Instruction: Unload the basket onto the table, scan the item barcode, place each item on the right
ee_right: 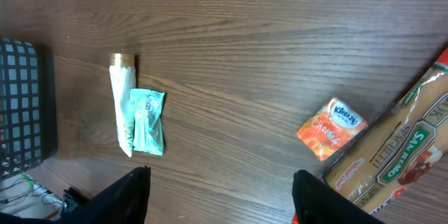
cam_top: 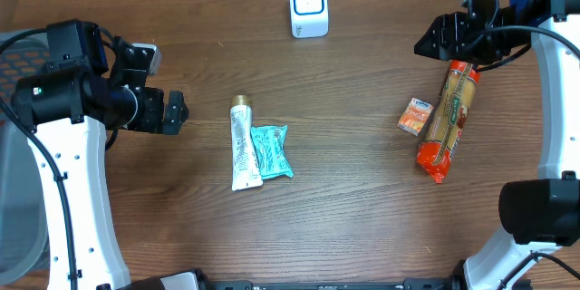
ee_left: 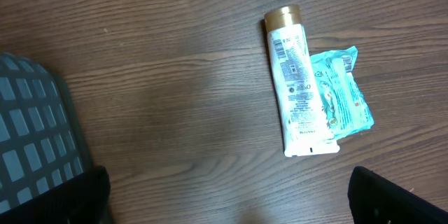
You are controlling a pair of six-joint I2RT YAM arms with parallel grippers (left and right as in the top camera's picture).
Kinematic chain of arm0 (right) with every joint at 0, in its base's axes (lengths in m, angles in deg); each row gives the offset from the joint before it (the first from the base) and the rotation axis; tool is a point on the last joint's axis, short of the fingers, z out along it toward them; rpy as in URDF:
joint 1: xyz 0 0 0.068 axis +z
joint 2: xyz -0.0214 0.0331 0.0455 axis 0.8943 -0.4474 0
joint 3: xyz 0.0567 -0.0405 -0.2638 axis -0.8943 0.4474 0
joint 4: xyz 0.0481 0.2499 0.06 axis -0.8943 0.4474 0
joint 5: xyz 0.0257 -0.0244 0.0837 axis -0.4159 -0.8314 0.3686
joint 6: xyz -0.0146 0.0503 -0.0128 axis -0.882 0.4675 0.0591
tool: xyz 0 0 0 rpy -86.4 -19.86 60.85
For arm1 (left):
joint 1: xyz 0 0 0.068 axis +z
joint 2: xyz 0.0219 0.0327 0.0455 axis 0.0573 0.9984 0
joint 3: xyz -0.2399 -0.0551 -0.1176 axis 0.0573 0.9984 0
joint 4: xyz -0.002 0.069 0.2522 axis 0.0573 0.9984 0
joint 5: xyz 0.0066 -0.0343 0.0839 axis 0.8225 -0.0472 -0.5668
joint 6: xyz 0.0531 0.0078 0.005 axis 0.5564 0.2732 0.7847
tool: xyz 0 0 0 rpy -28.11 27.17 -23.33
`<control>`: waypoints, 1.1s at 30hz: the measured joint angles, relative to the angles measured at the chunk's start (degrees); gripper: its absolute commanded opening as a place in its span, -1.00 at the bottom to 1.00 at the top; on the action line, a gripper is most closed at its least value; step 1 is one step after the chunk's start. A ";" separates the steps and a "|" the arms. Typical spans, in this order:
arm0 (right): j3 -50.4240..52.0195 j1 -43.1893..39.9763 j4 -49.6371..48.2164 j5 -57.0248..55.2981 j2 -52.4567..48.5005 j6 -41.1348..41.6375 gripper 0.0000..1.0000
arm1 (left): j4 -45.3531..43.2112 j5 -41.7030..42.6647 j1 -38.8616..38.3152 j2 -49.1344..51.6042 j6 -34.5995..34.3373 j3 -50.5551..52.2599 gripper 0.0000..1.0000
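**Now, nothing in hand and the pasta lying at the right**

My right end effector has its fingers well apart with only bare counter between them. It hovers over the far end of the spaghetti pack, which lies on the right of the counter, running far to near. A small orange tissue pack lies just beside it on the left. My left end effector is also spread wide and empty, at the left, looking across at a white tube and a teal packet mid-counter.

The scanner stands at the far edge, centre.

I judge the spaghetti pack long and fairly weighty, with slick, crinkly film over brittle strands. I would grip it across the middle so it balances, and squeeze gently. I cannot see its barcode from here.
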 measured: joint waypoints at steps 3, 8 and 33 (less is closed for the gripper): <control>0.00 0.15 -0.46 0.00 0.00 0.07 0.92 | 0.00 0.00 0.00 0.00 0.00 0.00 0.99; 0.00 1.90 -1.64 0.00 0.00 -0.07 1.00 | 0.00 0.00 0.00 0.00 0.00 0.00 0.99; 0.00 9.09 -5.44 -3.67 0.00 5.79 0.85 | 0.00 0.00 0.00 0.00 0.00 0.00 0.99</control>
